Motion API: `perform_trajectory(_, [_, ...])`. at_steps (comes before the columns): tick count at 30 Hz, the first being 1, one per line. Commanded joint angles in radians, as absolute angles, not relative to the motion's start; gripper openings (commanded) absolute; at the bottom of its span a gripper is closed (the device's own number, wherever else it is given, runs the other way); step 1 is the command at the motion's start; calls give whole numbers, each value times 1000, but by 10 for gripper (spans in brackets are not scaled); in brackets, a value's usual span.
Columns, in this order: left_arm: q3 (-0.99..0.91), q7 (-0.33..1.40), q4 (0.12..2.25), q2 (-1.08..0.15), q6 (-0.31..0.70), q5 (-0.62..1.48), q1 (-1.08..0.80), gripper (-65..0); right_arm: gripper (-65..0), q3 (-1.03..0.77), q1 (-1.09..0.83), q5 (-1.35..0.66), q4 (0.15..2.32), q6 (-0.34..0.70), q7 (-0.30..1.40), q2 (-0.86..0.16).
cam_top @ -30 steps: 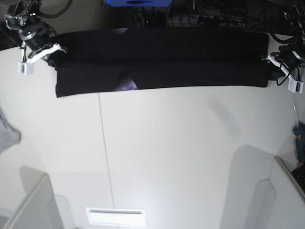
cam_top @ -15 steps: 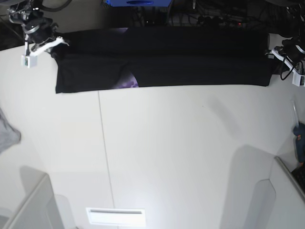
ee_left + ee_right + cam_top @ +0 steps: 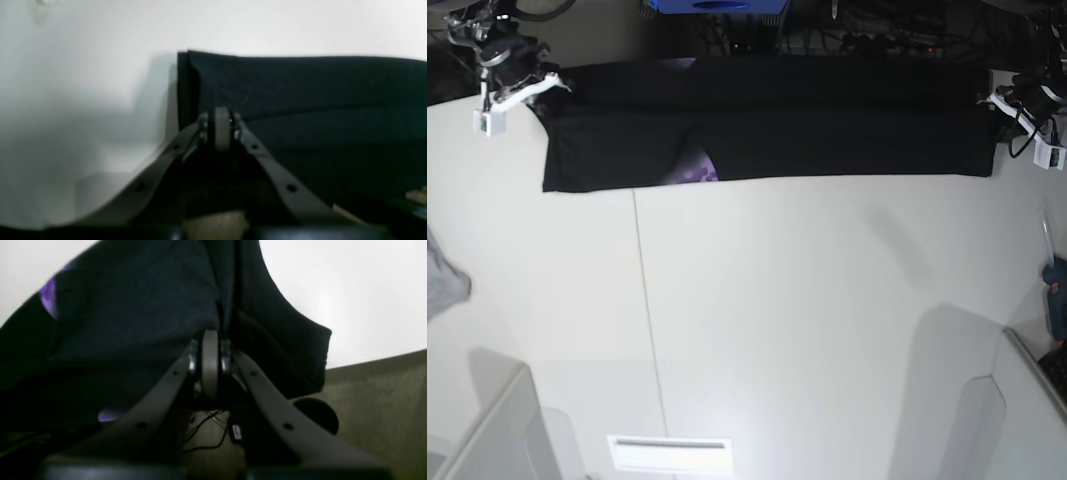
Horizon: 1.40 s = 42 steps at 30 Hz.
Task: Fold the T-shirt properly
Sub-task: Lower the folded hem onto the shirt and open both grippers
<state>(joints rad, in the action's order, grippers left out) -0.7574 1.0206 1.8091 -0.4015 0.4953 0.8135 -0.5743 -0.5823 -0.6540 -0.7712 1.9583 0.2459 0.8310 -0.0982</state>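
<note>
"At the far edge of the worktop (image 3: 827, 300), what has the left pincer (image 3: 222, 133) got?"

"Its tips are closed together — pinched on the T-shirt (image 3: 777, 150), near one end of the long black strip it makes. The left wrist view gives that best: cloth runs up to the tips and away on both sides of them."

"And the right pincer (image 3: 210, 363)?"

"Closed too, gripping the same shirt near its other end. The right wrist view shows the fabric bunching into creases right at the tips."

"Does the base view show those creases?"

"Hardly. From there the shirt is a wide, dark band lying across the far side of the worktop, with a purple patch of print at its near edge, towards the right arm's end."

"Any purple in the wrist views?"

"Only in the right one — a patch on the upper left edge and another lower down, below the fold. The left wrist view has plain black cloth in layers."

"What else does one view keep to itself?"

"The right wrist view looks past the worktop's edge to a round black object (image 3: 317, 415) and thin dark cables (image 3: 203, 447) beneath. Only the base view has the white rectangular piece (image 3: 670, 454) at the near side, and the blue object (image 3: 717, 5) beyond the shirt."
</note>
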Motion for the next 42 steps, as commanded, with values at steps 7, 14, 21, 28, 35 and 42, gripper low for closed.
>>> perform_trajectory(7, [-773,1004,1822,-384,495,704,-572,-650,-650,-590,-659,-780,1974,249,812,-108])
perform_trajectory(14, [-774,1004,1830,-383,495,704,-572,-449,-437,-590,-667,-780,1974,249,811,-108])
perform_trajectory(21, [-776,1003,1833,-383,496,705,-572,-201,-414,-599,-674,-780,1979,249,779,-107])
perform_trajectory(28, [-839,1003,1933,-306,496,705,-576,-191,-414,-590,-733,-780,1983,274,544,-88])
perform_trajectory(35, [-832,1003,1922,-285,498,699,-545,-650,-650,-588,-664,-780,1971,506,638,-82])
perform_trajectory(42, [-766,1000,1836,-285,492,697,-516,-650,-650,-588,-529,-779,1842,516,776,-111])
